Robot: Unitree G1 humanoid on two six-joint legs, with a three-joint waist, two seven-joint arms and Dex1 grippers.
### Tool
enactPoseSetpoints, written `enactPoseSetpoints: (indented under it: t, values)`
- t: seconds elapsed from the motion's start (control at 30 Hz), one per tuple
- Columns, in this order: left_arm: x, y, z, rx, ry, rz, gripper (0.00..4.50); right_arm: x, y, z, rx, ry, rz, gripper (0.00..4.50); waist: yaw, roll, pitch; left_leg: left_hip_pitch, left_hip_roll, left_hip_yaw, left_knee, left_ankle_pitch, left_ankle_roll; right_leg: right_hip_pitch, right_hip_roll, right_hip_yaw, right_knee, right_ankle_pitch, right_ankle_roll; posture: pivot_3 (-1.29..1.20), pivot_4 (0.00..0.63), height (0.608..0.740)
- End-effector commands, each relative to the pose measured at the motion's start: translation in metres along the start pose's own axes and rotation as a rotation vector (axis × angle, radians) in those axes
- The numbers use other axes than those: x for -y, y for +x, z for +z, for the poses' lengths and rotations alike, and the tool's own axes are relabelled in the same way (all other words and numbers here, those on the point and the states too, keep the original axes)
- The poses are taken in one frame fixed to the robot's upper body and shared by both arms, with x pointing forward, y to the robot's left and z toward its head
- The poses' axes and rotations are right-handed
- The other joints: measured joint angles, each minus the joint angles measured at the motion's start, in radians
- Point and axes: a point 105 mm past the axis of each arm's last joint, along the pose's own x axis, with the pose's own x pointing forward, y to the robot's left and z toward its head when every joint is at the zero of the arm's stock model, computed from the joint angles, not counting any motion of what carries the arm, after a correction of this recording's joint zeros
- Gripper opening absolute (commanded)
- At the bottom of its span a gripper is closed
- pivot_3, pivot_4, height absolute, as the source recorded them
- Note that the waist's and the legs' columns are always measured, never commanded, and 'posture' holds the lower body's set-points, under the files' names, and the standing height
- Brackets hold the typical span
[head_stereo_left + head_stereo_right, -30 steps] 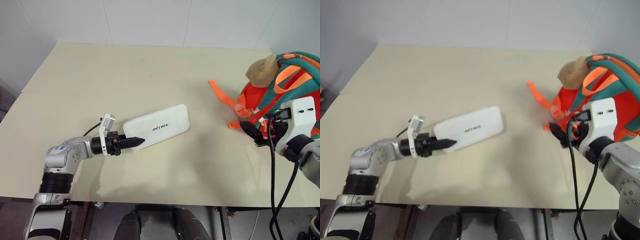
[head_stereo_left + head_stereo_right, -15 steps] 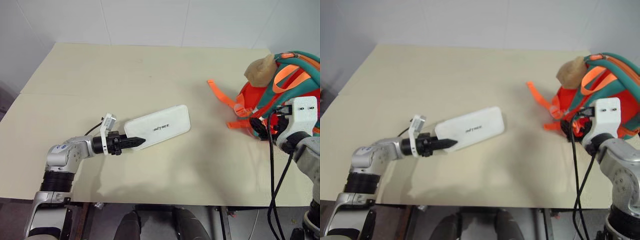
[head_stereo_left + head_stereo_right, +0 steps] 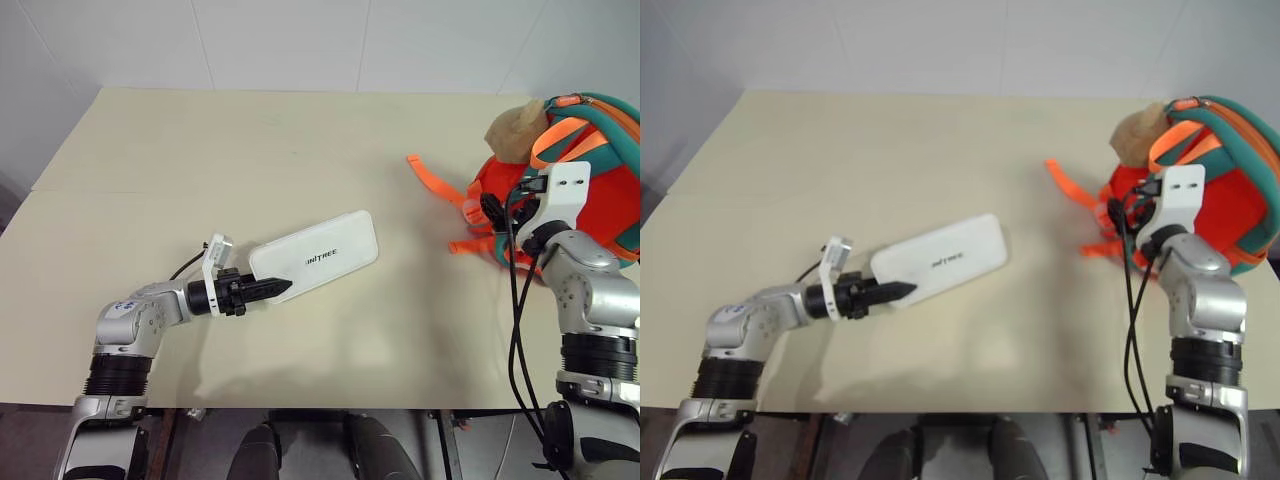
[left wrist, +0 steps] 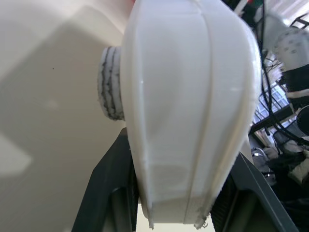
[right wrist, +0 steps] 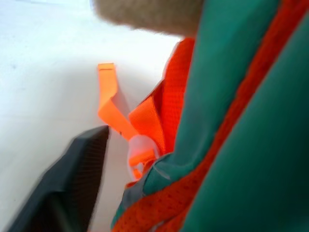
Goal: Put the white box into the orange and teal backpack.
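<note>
Counter (image 3: 300, 130): wide bare stretch between items.
White box (image 3: 318, 254): mid-counter, long axis slanting from near-left toward far-right; near end clamped in left gripper (image 3: 272, 289) jaws.
Orange and teal backpack (image 3: 590, 180): at right edge; right gripper (image 3: 490, 210) against it, jaws' state unclear.
</note>
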Motion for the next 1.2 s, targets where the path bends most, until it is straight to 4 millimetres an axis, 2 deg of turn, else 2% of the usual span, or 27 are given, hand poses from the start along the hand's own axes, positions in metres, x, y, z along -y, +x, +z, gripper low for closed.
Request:
enactPoseSetpoints:
  t: [0.03,0.13,0.23,0.3,0.43,0.6,0.67,0.73,0.8,0.93,1.03,1.13,1.2]
  values:
    - [0.008,-0.003,0.017,0.068,0.066,-0.013,1.41,-0.004,0.004,0.008,0.055,-0.016,0.027,2.60,0.000,0.000,0.000,0.000,0.000,0.000,0.000,0.000,0.000,0.000,0.000,0.000,0.000,0.000,0.000,0.00,0.150,0.740]
    - [0.006,-0.009,0.016,0.080,0.071,0.012,1.41,-0.014,0.006,0.010,0.084,-0.007,0.068,1.63,-0.002,0.000,0.000,0.000,0.000,0.000,0.000,0.000,-0.001,-0.001,0.000,0.000,0.002,0.000,0.000,0.00,0.150,0.740]
    - [0.004,-0.016,0.017,0.098,0.078,0.042,1.41,-0.032,0.006,0.015,0.119,0.009,0.159,0.64,-0.008,0.000,0.000,0.001,0.000,0.000,0.000,0.001,-0.002,-0.001,0.000,0.000,0.004,0.000,0.000,0.00,0.150,0.740]
    - [0.002,-0.019,0.018,0.105,0.084,0.060,1.41,-0.039,0.007,0.016,0.127,0.026,0.197,0.25,-0.012,0.000,0.000,0.001,0.000,0.000,0.001,0.002,-0.002,-0.001,0.000,0.000,0.006,0.000,0.000,0.00,0.150,0.740]
    - [-0.006,-0.032,0.025,0.130,0.106,0.114,1.41,-0.077,0.001,0.037,0.201,0.104,0.407,0.22,-0.027,0.000,0.000,0.002,0.000,-0.001,0.001,0.003,-0.002,-0.001,0.001,0.000,0.008,0.000,0.000,0.00,0.150,0.740]
    - [-0.013,-0.044,0.031,0.151,0.125,0.164,1.41,-0.122,-0.022,0.059,0.239,0.208,0.703,0.22,-0.039,0.000,0.000,0.001,0.000,-0.001,0.001,0.003,-0.002,-0.004,0.002,0.001,0.013,-0.001,-0.002,0.00,0.150,0.740]
    - [-0.015,-0.048,0.032,0.160,0.130,0.185,1.41,-0.141,-0.039,0.069,0.240,0.252,0.854,0.22,-0.040,0.001,0.000,0.001,0.001,-0.001,0.001,0.003,-0.002,-0.005,0.002,0.000,0.014,-0.001,-0.003,0.00,0.150,0.740]
    - [-0.019,-0.055,0.033,0.177,0.128,0.218,1.41,-0.164,-0.068,0.079,0.218,0.297,1.068,0.22,-0.040,0.001,0.000,0.000,0.001,-0.001,0.001,0.003,-0.002,-0.007,0.002,0.000,0.015,-0.001,-0.003,0.00,0.150,0.740]
    - [-0.023,-0.062,0.031,0.186,0.123,0.248,1.41,-0.177,-0.096,0.087,0.171,0.349,1.249,0.22,-0.042,0.001,0.001,-0.001,0.001,-0.001,0.000,0.003,-0.002,-0.008,0.002,0.000,0.015,-0.002,-0.003,0.00,0.150,0.740]
    - [-0.031,-0.077,0.026,0.183,0.139,0.308,1.41,-0.181,-0.140,0.094,0.041,0.414,1.497,0.22,-0.037,0.001,0.001,-0.001,0.002,-0.003,-0.001,0.003,-0.002,-0.008,0.002,-0.001,0.015,-0.003,-0.005,0.00,0.150,0.740]
    - [-0.030,-0.092,0.032,0.234,0.168,0.332,1.41,-0.174,-0.168,0.094,-0.095,0.438,1.634,0.22,-0.023,0.000,0.001,-0.002,0.001,-0.003,-0.001,0.003,-0.002,-0.008,0.001,-0.001,0.014,-0.003,-0.005,0.00,0.150,0.740]
    - [-0.023,-0.101,0.034,0.274,0.207,0.319,1.41,-0.161,-0.181,0.087,-0.243,0.441,1.664,0.22,-0.016,0.000,0.001,-0.002,0.001,-0.003,-0.001,0.003,-0.002,-0.008,0.000,-0.002,0.012,-0.003,-0.006,0.00,0.150,0.740]
    - [-0.016,-0.106,0.034,0.298,0.217,0.299,1.41,-0.148,-0.179,0.080,-0.319,0.438,1.605,0.22,-0.011,0.000,0.001,-0.003,0.001,-0.002,-0.001,0.003,-0.002,-0.008,0.000,-0.002,0.011,-0.003,-0.006,0.00,0.150,0.740]
